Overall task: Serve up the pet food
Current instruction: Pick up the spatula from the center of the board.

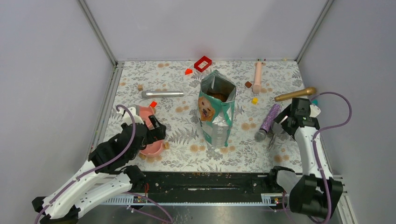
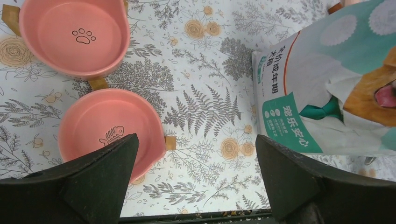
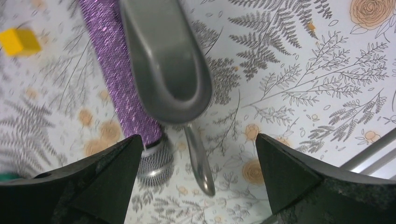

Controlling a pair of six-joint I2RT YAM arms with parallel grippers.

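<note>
Pouch [image 1: 215, 112]: teal-green and white, golden dog face toward left edge. Stands upright about table centre, top open.
Pet food [image 1: 217, 95]: brown kibble, visible inside pouch mouth.
Two pink bowls by left edge, side by side, upright, wooden tabs at rims: paw-print bowl [image 2: 74, 35], fish-bone bowl [image 2: 105, 121]. Insides bare pink.
Scoop [image 3: 166, 60]: grey metal, lying on table near right edge.

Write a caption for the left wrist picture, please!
Open left gripper above an empty paw-print bowl and fish-print bowl, both pink, with the pet food pouch alongside.
</note>
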